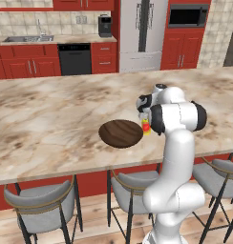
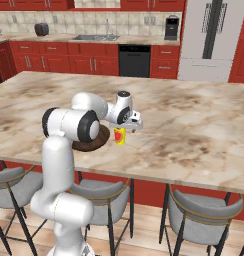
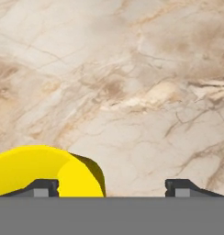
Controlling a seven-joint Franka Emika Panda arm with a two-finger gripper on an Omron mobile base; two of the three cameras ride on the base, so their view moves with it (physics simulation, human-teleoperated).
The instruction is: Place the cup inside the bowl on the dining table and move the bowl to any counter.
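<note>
The dining table (image 1: 47, 124) is a long slab of beige-brown veined marble, running across both base views. Two things lie on it, both toward its near long edge, above the stools. The bowl (image 1: 121, 133) is wide, shallow and dark brown with a wood grain, sitting flat on the marble. The cup (image 2: 119, 136) is small, yellow, with a red mark on its side; it stands upright just beside the bowl, on the bowl's right, nearer the table's right end.

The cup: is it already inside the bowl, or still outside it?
Outside. The cup stands upright on the dining table beside the bowl, whose inside is empty.
</note>
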